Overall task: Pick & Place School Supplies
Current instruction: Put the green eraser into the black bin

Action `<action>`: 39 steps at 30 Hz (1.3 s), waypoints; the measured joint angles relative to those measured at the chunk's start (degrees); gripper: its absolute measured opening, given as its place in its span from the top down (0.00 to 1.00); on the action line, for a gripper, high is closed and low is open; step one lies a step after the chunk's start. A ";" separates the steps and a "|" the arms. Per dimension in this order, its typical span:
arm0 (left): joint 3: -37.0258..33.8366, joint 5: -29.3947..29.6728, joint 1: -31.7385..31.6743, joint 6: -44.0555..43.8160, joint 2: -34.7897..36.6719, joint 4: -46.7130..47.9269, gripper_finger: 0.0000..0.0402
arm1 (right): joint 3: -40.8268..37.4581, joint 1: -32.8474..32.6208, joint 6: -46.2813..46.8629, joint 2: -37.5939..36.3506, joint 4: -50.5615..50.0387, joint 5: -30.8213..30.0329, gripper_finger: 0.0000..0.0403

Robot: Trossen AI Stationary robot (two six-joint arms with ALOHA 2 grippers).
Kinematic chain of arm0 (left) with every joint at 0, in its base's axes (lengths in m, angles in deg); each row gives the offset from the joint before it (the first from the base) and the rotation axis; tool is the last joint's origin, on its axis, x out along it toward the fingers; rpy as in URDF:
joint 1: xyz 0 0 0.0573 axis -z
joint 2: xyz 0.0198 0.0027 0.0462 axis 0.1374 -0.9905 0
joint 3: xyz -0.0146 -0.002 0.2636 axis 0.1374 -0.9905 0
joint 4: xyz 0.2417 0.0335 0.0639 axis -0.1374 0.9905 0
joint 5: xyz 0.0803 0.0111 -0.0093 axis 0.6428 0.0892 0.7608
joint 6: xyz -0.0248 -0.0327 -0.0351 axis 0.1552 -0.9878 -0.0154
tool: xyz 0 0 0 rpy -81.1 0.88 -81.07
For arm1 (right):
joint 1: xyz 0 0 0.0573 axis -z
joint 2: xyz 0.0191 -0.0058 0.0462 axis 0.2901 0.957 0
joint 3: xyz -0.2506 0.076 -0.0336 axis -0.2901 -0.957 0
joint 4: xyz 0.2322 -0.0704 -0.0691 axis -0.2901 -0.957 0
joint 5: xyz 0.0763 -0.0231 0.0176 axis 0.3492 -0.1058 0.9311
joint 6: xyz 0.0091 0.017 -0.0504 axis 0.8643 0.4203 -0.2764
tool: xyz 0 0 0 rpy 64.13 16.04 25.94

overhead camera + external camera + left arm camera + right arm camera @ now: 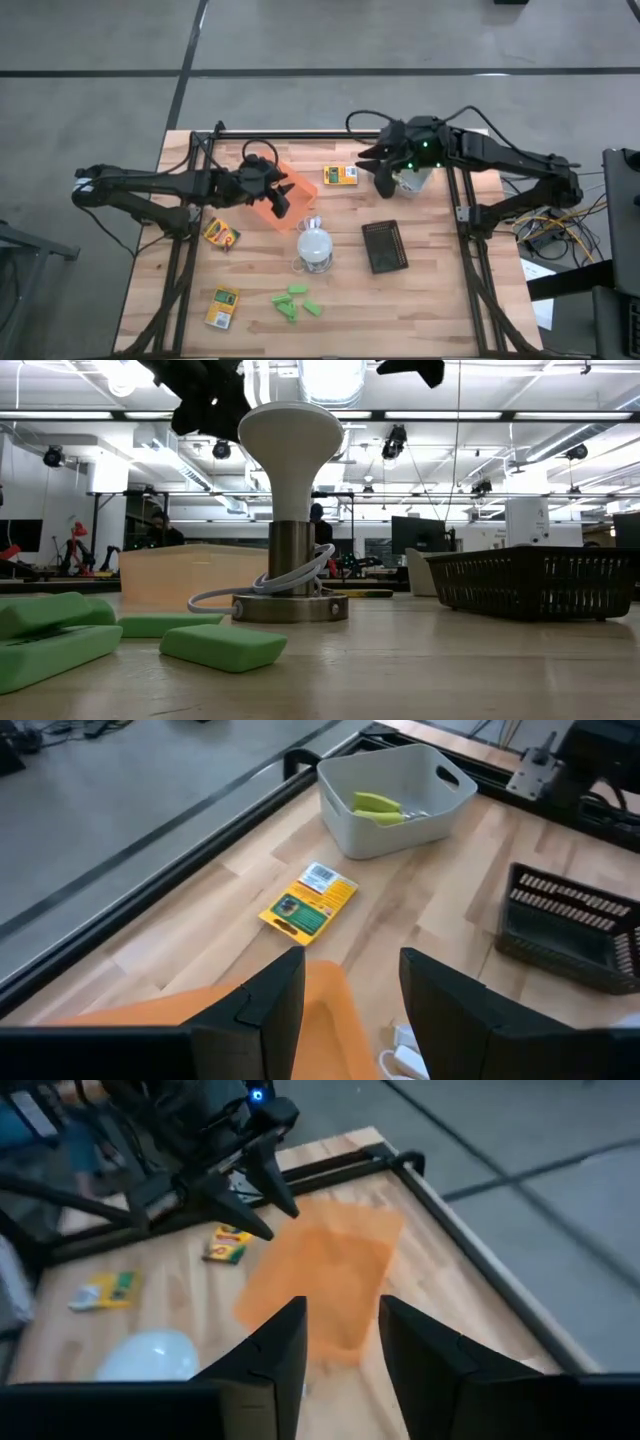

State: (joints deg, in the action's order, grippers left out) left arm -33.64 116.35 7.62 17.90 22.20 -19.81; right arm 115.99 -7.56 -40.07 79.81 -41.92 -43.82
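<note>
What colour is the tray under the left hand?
Orange. The tray sits beneath the left hand; it shows best in the right wrist view.

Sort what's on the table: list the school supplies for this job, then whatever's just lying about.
For the job:
- three printed boxes
- green chunks
- yellow-green-handled tool in the grey tray

Just lying about:
- white domed object
- orange tray
- black tray
</note>
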 joint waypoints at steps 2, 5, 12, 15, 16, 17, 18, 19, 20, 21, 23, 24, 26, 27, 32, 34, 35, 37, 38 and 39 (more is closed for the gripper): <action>0.00 0.00 0.38 -0.19 0.00 0.00 0.58 | -0.49 -1.90 -3.09 0.00 1.30 -3.13 0.67; 0.01 -0.46 1.31 -0.12 0.00 0.00 0.58 | -0.64 -4.54 -5.14 0.00 3.18 -7.84 0.64; 0.00 -1.27 5.77 4.52 0.00 -0.84 0.58 | -0.81 -8.16 -6.72 0.00 6.19 -10.18 0.59; 0.00 -1.65 8.40 6.64 0.27 -2.46 0.58 | -0.88 -9.10 -5.38 0.00 6.17 -10.34 0.57; 0.01 -1.65 9.31 7.74 0.51 -3.11 0.58 | -0.88 -9.27 -4.80 0.00 6.16 -10.47 0.56; 0.02 -1.67 10.11 9.07 0.77 -4.02 0.58 | -0.88 -9.44 -4.37 0.00 6.17 -10.53 0.56; 0.02 -1.66 10.80 10.29 1.03 -5.21 0.58 | -0.88 -9.60 -3.97 0.00 6.19 -10.65 0.55; 0.02 -1.69 11.37 10.97 1.36 -6.00 0.58 | -0.90 -9.84 -3.71 0.00 6.19 -10.66 0.55; 0.02 -1.66 11.91 11.59 1.84 -6.54 0.58 | -0.90 -10.06 -3.15 0.02 6.21 -10.64 0.54; 0.02 -1.64 12.47 12.33 2.28 -7.22 0.58 | -1.01 -10.43 -2.25 0.00 6.34 -10.63 0.54; 0.02 -1.58 13.30 13.42 3.36 -7.78 0.58 | -1.52 -11.24 0.44 0.00 7.11 -10.60 0.54; 0.02 -1.59 13.71 14.18 3.93 -7.68 0.58 | -1.82 -11.73 1.73 0.01 7.54 -10.59 0.54; 0.02 -1.59 14.36 15.03 4.86 -7.48 0.58 | -2.77 -13.00 3.77 0.02 8.43 -10.62 0.54; 0.02 -1.60 14.66 15.12 5.26 -7.48 0.58 | -3.42 -13.67 4.69 0.02 9.28 -10.65 0.54; 0.02 -1.65 15.47 15.47 7.46 -7.50 0.58 | -7.46 -17.68 9.47 0.07 15.78 -12.71 0.54; 0.02 -1.71 15.47 16.43 8.34 -7.31 0.58 | -9.15 -19.57 11.11 0.07 17.75 -14.70 0.54; 0.02 -1.71 15.45 17.11 8.83 -7.28 0.58 | -9.77 -20.61 12.07 0.09 18.32 -15.81 0.54; 0.02 -1.71 15.45 18.28 9.79 -7.22 0.58 | -11.10 -22.83 13.83 0.11 19.82 -18.14 0.54; 0.02 -1.73 15.45 18.26 10.22 -6.99 0.58 | -11.94 -23.94 14.90 0.11 20.86 -19.45 0.54; 0.02 -1.95 15.48 17.49 10.60 -6.69 0.58 | -12.88 -25.10 16.14 0.11 22.04 -20.82 0.55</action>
State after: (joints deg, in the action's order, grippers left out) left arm -33.62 114.40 23.10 35.40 32.80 -26.49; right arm 103.11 -32.66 -23.93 79.92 -19.88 -64.64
